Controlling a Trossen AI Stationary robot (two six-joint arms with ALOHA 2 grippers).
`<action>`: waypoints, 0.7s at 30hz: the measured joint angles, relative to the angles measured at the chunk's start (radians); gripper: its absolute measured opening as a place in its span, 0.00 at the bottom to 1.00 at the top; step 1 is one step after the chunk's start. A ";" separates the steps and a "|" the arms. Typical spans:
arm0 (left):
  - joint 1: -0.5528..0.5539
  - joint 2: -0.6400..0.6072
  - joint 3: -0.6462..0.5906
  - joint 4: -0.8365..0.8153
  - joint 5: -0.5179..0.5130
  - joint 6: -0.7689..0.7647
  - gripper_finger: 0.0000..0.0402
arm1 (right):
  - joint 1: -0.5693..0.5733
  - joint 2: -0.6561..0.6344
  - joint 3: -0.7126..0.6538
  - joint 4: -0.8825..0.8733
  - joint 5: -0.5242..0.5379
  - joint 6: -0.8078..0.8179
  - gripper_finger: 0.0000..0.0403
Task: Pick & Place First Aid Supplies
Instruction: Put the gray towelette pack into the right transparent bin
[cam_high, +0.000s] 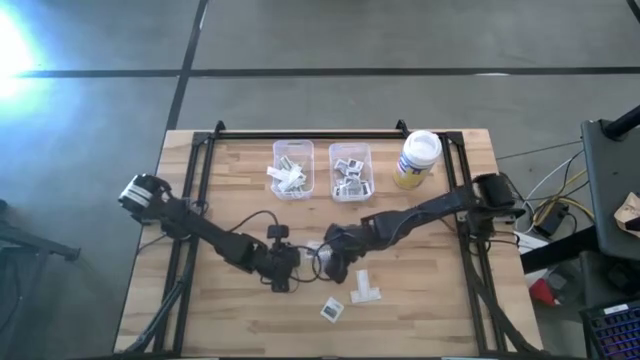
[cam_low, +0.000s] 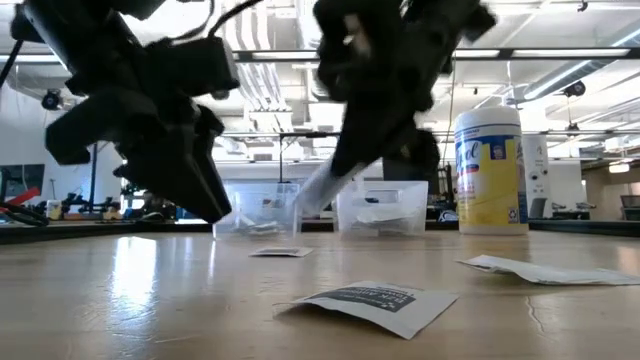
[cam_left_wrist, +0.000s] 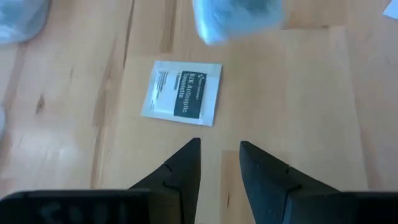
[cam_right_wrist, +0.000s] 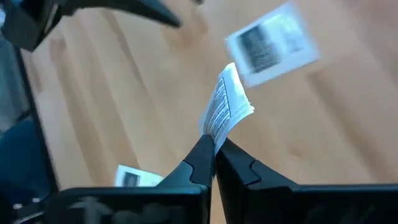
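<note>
Right end effector (cam_right_wrist: 214, 152) clamped on a square packet at frame centre, left end effector (cam_left_wrist: 219, 155) parted, empty, above a square packet (cam_left_wrist: 182, 93) on the table (cam_left_wrist: 298, 93)

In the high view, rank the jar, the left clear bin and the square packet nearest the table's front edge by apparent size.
1. Left clear bin
2. Jar, somewhat smaller in footprint, though it stands taller and nearer the camera
3. Square packet, clearly smallest
</note>
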 joint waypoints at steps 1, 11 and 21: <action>-0.007 -0.003 0.000 -0.001 -0.013 -0.009 0.30 | 0.003 -0.026 0.000 -0.032 0.028 -0.009 0.02; -0.071 -0.021 0.002 0.031 -0.207 -0.058 0.30 | 0.008 -0.263 -0.005 -0.188 0.280 -0.068 0.02; -0.069 -0.069 0.012 0.043 -0.205 -0.023 0.30 | -0.021 -0.372 -0.014 -0.228 0.523 -0.171 0.02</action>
